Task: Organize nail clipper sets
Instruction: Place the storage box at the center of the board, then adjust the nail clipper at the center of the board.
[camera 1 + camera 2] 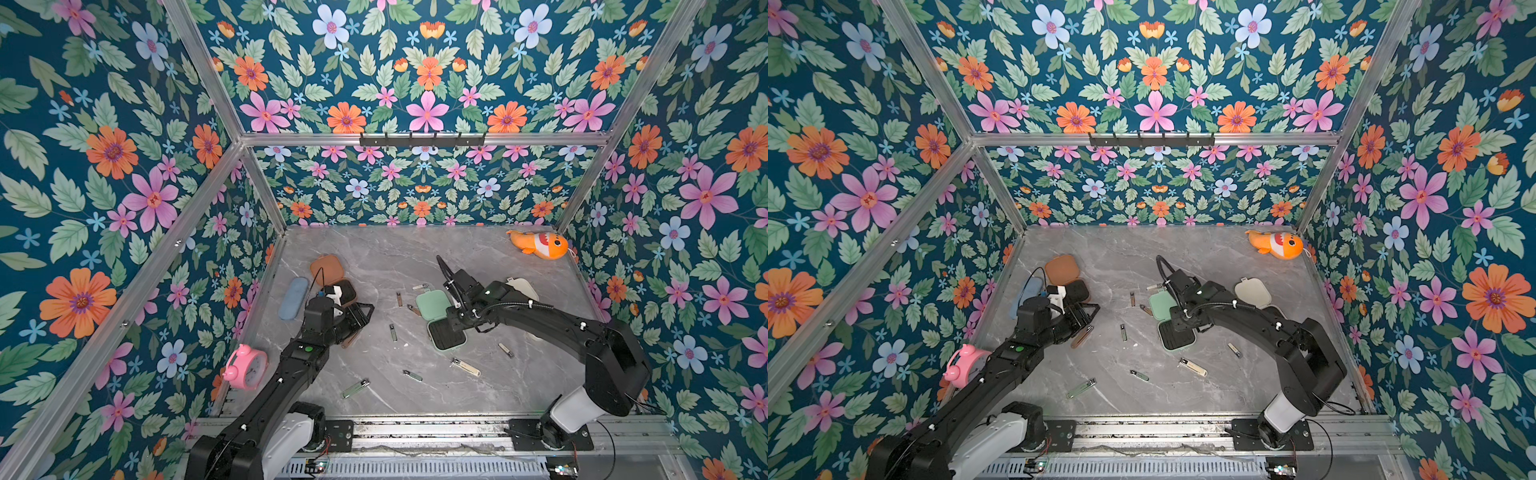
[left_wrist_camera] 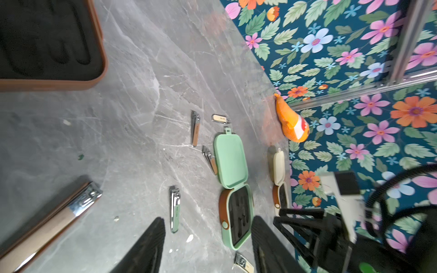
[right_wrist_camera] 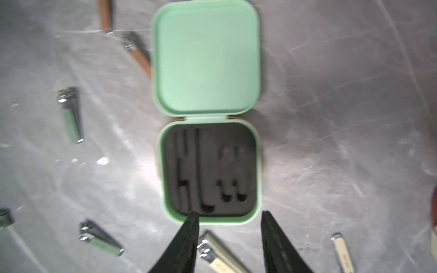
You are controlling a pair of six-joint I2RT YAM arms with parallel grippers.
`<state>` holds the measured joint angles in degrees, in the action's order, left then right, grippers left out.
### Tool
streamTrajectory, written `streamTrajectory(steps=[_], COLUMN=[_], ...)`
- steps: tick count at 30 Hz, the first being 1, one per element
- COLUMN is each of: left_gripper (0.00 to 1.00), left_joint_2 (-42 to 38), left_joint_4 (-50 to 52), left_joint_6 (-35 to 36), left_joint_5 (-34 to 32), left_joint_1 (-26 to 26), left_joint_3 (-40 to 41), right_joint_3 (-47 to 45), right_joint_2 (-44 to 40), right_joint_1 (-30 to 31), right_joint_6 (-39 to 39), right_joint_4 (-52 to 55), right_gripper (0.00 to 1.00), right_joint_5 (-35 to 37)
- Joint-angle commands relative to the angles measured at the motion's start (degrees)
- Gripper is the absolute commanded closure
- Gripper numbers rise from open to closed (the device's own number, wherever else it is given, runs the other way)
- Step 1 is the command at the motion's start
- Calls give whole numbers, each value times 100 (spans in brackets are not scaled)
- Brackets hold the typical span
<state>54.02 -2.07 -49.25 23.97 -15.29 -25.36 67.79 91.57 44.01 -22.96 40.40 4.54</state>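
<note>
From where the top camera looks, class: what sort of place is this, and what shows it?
Probably a staged robot test cell, not a home: floral panels on an aluminium frame, a left arm and right arm mounted on a front rail, a marble-look tabletop strewn with clippers.

The surface [image 1: 415, 257] looks like smooth grey marble with a faint sheen. The mint green case [image 3: 208, 59] is matt plastic, its tray [image 3: 210, 165] dull black foam. A clipper [image 2: 175, 203] shows bright polished metal. The fish toy [image 1: 538, 245] is plush cloth.
</note>
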Motion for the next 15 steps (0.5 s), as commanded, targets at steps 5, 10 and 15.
streamTrajectory(steps=[5,10,15], left_gripper=[37,37,38], left_joint_2=[-55,280,588], left_joint_4=[499,790,905], left_joint_6=[370,774,995], left_joint_5=[187,558,1024], left_joint_1=[902,1856,2722], left_joint_3=[-12,-290,-560], right_joint_3=[913,1954,2340], right_joint_2=[1014,2019,2552], right_joint_1=[1607,2361,2594], right_joint_6=[-854,-1034,-1230], right_joint_4=[250,177,-194], right_gripper=[56,61,73], right_joint_5=[-638,-1243,-1864])
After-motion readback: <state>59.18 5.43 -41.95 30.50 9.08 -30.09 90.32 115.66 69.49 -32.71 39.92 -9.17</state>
